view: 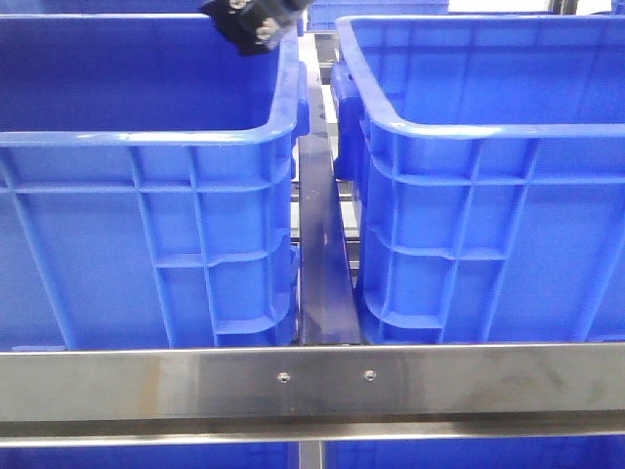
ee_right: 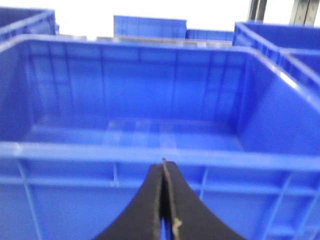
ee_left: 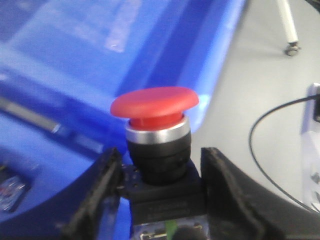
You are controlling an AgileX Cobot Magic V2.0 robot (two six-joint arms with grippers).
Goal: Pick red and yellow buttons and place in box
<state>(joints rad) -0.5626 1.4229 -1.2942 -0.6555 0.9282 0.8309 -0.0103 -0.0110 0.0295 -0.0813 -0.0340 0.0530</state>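
My left gripper [ee_left: 161,162] is shut on the black base of the red button [ee_left: 155,104], which has a bright red domed cap and a silver collar. It hangs above a blue crate's rim [ee_left: 200,75]. In the front view the gripper [view: 252,24] shows as a black block at the top, over the far right corner of the left crate [view: 146,137], whose inner walls are smooth. The box [view: 488,127] stands on the right, with faint ribs on its inner wall. My right gripper [ee_right: 163,164] is shut and empty in front of the box's near rim [ee_right: 150,155]. The yellow button is out of view.
A steel rail [view: 312,381] crosses in front of both crates. A dark bar [view: 322,254] runs in the narrow gap between them. The left wrist view shows grey floor with a black cable [ee_left: 257,130] and a white caster leg [ee_left: 289,27]. More blue crates [ee_right: 150,25] stand behind.
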